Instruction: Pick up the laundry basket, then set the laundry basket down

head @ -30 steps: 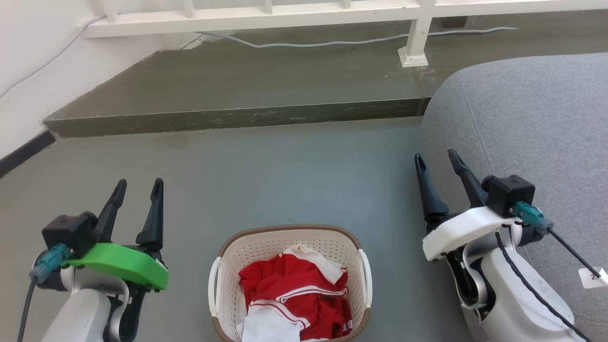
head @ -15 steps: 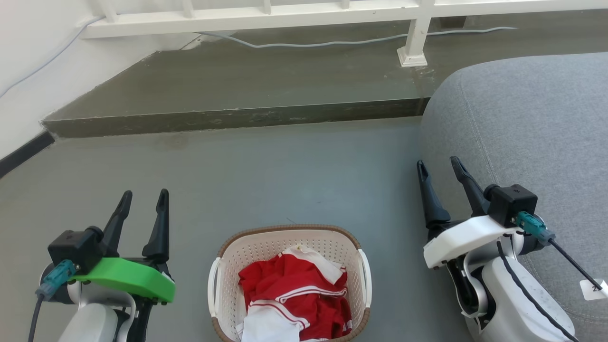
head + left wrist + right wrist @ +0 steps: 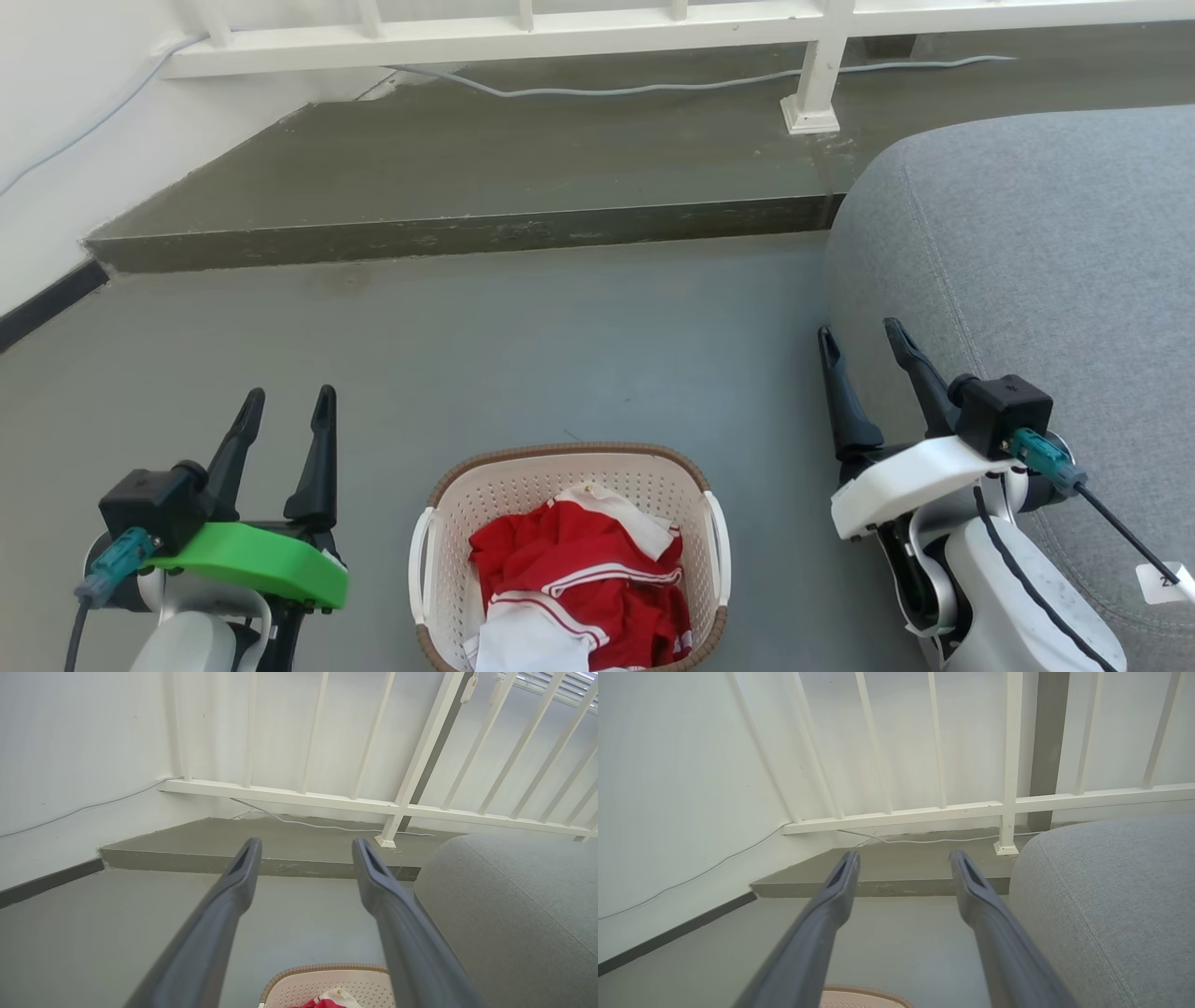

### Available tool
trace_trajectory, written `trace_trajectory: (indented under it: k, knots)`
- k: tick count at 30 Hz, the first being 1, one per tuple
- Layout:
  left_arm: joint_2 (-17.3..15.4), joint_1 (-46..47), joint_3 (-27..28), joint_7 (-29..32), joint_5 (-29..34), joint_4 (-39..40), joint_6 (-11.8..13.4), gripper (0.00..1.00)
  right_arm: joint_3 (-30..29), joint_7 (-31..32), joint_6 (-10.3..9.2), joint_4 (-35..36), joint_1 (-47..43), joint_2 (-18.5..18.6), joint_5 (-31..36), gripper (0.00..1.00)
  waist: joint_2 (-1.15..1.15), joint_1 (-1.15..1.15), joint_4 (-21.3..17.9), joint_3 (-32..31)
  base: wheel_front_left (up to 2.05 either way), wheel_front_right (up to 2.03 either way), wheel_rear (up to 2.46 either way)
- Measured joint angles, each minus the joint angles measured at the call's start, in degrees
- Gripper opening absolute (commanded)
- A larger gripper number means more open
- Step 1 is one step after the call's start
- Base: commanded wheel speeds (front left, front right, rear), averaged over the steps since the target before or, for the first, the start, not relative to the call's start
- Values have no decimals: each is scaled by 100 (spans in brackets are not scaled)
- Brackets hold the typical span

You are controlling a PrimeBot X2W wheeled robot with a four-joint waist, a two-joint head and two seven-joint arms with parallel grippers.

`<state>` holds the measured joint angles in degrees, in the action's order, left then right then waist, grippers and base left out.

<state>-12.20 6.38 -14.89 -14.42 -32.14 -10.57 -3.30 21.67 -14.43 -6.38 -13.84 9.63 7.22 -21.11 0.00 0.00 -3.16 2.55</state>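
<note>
Left gripper [image 3: 289,395] is hovering at the near left over the grey floor [image 3: 560,345], its two dark fingers standing well apart and holding nothing; the laundry basket [image 3: 560,451] is sitting on the floor at the near centre, between the two arms and touching neither, with red and white clothes [image 3: 579,569] lying inside; the right gripper [image 3: 857,329] is hanging at the near right, fingers likewise parted and empty, just beside the grey sofa [image 3: 1027,243]; at the far side a raised step [image 3: 467,149] is running under a white railing [image 3: 523,33], a pale cable [image 3: 607,89] trailing along it.
</note>
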Motion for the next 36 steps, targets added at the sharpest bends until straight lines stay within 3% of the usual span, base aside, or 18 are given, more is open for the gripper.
trace_trajectory:
  k: [18,19,28,36]
  knots:
    - [166,-110,164,0,177,9,-136,100,-102,0,134,2,-105,-92,100,100,0,0,-27,11,0,0,0]
    - [190,-115,155,4,171,-33,-146,0,-94,1,131,-38,-108,-99,98,0,0,0,-26,12,0,0,0]
    - [370,-306,131,85,19,-304,-146,0,-116,11,178,-260,-437,-167,-79,0,0,0,-18,5,0,0,0]
    - [413,-306,241,242,-609,-319,-156,0,-278,126,241,-202,-437,-181,-721,0,0,0,16,-20,0,0,0]
